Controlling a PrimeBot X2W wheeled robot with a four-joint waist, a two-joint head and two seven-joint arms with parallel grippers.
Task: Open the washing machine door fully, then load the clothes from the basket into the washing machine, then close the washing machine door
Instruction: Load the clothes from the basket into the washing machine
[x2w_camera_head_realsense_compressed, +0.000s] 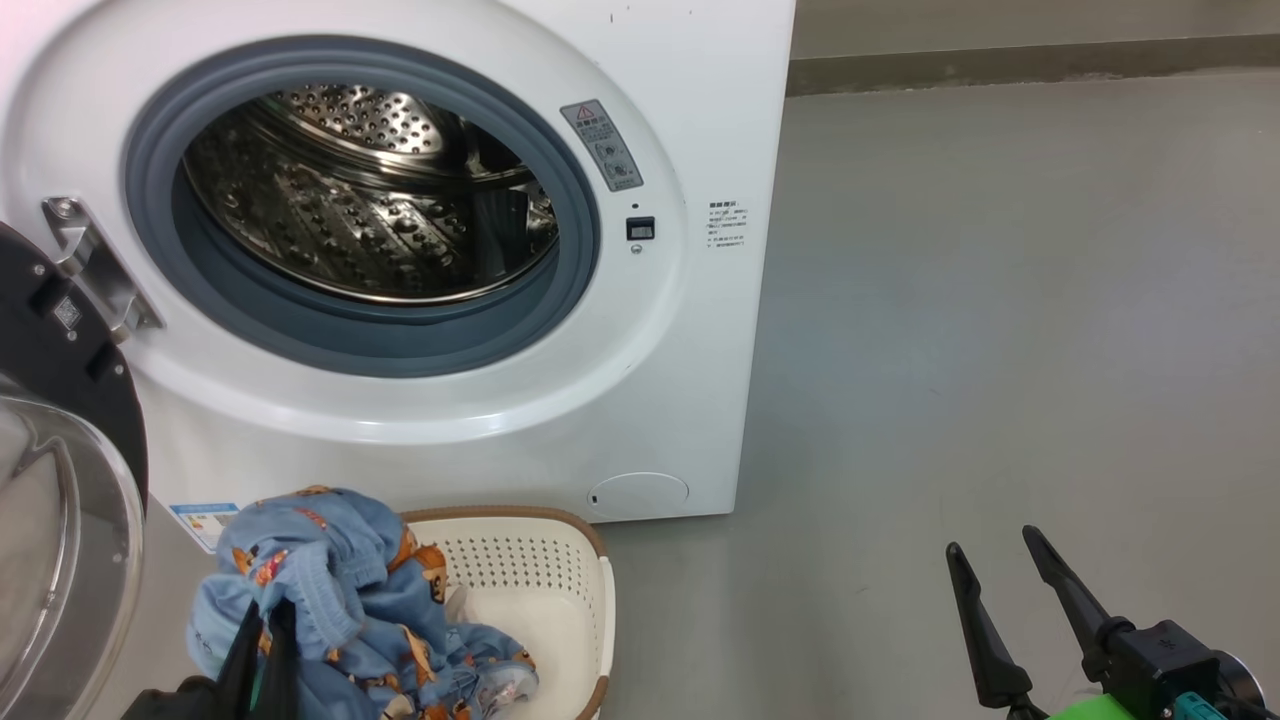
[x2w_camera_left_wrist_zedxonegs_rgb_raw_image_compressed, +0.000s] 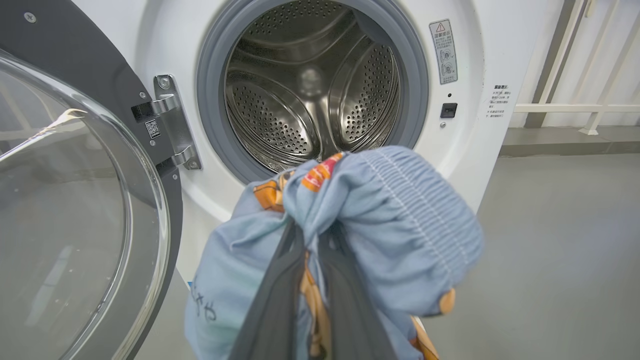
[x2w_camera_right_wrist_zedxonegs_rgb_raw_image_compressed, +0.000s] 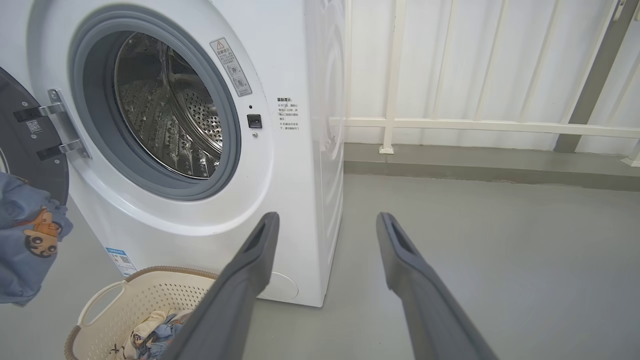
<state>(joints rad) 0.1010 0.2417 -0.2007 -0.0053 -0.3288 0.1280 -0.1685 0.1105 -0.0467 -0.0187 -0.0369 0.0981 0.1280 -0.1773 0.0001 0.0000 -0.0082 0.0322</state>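
In the left hand (x2w_camera_left_wrist_zedxonegs_rgb_raw_image_compressed: 314, 232), light blue clothes (x2w_camera_left_wrist_zedxonegs_rgb_raw_image_compressed: 400, 220).

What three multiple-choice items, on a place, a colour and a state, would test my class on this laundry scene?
1. Where stands the basket, relative to the washing machine? A on top; B on the floor before it; C behind it.
2. What colour is the garment in the left end effector? A red; B black; C light blue.
3. The washing machine door is: A open; B shut; C missing.
Key: B, it sits below the front panel; C, blue cloth, orange prints; A, the drum shows.
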